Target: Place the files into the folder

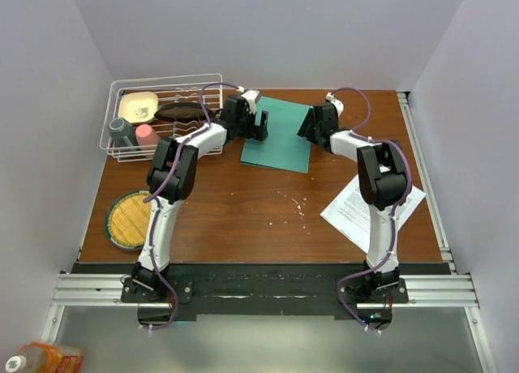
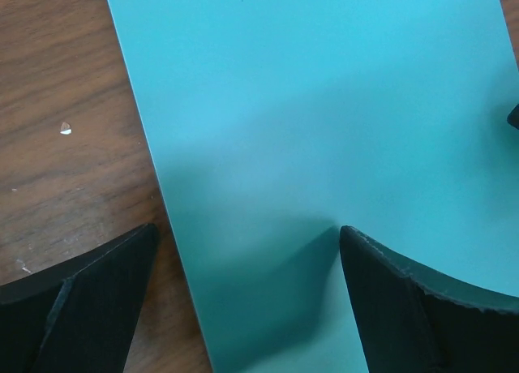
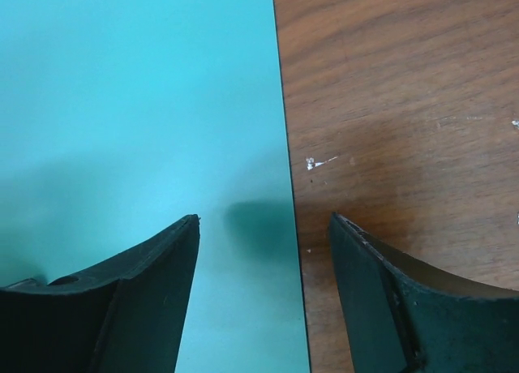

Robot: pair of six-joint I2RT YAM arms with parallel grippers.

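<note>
While the folder lies flat and looks shut at the far middle of the table, its long sides running near to far, the left gripper sits over its left edge and the right gripper over its right edge. Both are wide open, holding nothing. The papers lie near right, closest to the right arm.
</note>
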